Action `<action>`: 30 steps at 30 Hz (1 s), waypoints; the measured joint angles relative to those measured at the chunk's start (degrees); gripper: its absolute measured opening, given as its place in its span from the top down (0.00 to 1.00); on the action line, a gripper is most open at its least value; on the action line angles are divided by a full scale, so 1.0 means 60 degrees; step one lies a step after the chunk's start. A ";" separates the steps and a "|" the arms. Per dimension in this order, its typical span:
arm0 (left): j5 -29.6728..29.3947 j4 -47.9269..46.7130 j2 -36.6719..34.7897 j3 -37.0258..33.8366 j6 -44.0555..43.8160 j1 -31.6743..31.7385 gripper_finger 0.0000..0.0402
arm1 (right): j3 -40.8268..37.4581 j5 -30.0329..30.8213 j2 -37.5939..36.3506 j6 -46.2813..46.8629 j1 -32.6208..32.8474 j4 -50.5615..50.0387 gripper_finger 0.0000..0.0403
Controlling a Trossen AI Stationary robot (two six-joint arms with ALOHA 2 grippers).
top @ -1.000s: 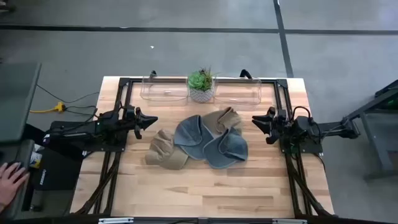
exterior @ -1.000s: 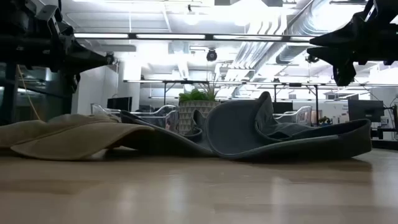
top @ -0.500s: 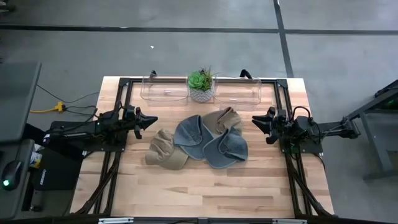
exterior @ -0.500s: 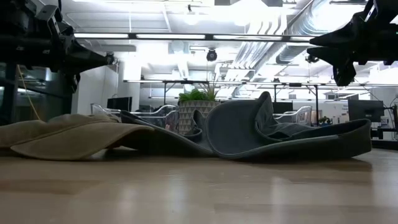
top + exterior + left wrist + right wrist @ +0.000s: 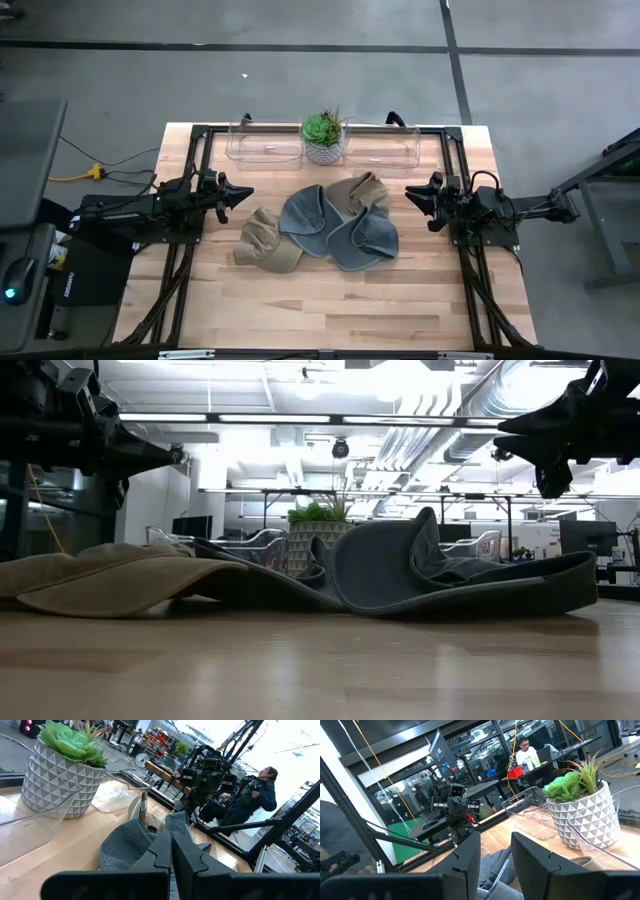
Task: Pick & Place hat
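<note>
Several floppy hats lie in an overlapping heap at the table's middle: a tan hat point(image 5: 262, 243) on the left, a grey-blue hat point(image 5: 305, 220) and another grey-blue hat point(image 5: 365, 240) beside it, and a second tan hat point(image 5: 362, 190) at the far side. Their brims do not rest flat on the wood, as the low view shows for the tan hat point(image 5: 110, 580) and the grey-blue hat point(image 5: 450, 575). My left gripper point(image 5: 240, 192) point(image 5: 171, 845) hovers left of the heap, shut. My right gripper point(image 5: 412, 195) point(image 5: 496, 850) hovers right of it, open. Both stand above the table point(image 5: 175, 457) point(image 5: 505, 428).
A succulent in a white patterned pot point(image 5: 323, 140) stands at the far edge between two clear plastic bins point(image 5: 264, 145) point(image 5: 385, 148). Black frame rails point(image 5: 195, 170) run along the table's left, right and far sides. Bare wood point(image 5: 330, 300) lies near the front edge. People sit in the room beyond.
A person's hand beside the table's left, low in the high view, has drawn out of view. Both arms and the hats have kept still.
</note>
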 joint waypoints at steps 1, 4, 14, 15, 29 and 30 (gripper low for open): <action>0.0000 -0.0003 0.0002 0.0000 0.0002 0.0003 1.00 | 0.0000 0.0000 0.0000 0.0000 0.0000 -0.0002 0.74; -0.0002 -0.0001 0.0001 -0.0004 0.0001 0.0000 1.00 | 0.0000 0.0000 0.0000 -0.0003 0.0001 -0.0001 0.74; -0.0001 -0.0001 0.0000 0.0000 -0.0002 0.0002 1.00 | 0.0000 0.0000 0.0000 -0.0003 0.0003 0.0001 0.74; -0.0001 0.0000 -0.0001 -0.0001 0.0001 0.0000 1.00 | 0.0000 0.0000 0.0000 0.0000 0.0004 0.0001 0.74; -0.0003 0.0000 -0.0002 -0.0004 0.0002 0.0000 1.00 | 0.0000 0.0000 0.0002 -0.0002 0.0002 -0.0002 0.74; -0.0003 -0.0003 -0.0002 -0.0004 -0.0002 0.0003 1.00 | 0.0000 0.0000 0.0000 -0.0002 0.0004 -0.0002 0.74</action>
